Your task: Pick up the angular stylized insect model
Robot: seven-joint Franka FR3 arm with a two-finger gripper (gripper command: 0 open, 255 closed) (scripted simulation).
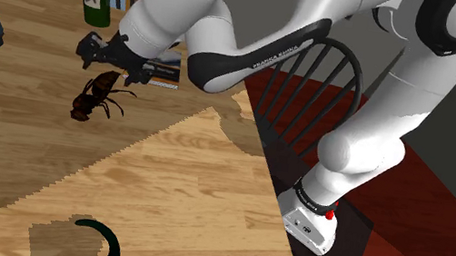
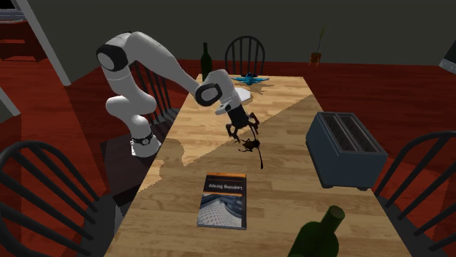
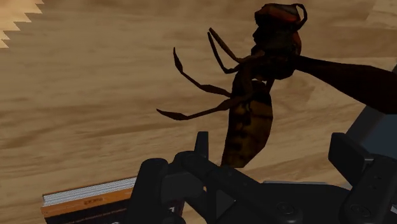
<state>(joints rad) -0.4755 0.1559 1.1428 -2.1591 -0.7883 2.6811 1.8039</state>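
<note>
On the light wooden table [image 1: 172, 188], right under the all-black two-finger gripper [image 1: 108, 67], lies the red-brown spiky-legged insect model [image 1: 93, 99]. Its long body points straight away from the gripper, tail end between the fingers [image 3: 347, 156], which stand apart, not squeezing it yet.

COUNTED ON THE SCENE: the wooden counter [image 2: 286, 186] carries 1 reddish-brown insect model [image 2: 249, 144], 1 book [image 2: 223, 201], 1 grey-blue toaster [image 2: 343, 150], 1 blue model plane [image 2: 249, 78] and 2 dark green bottles, the near bottle [image 2: 321, 232] and the far bottle [image 2: 205, 57]. 5 dark spindle-back chairs [image 2: 245, 50] stand around it, and 1 white robot arm [image 2: 157, 62] reaches over the wood.
</note>
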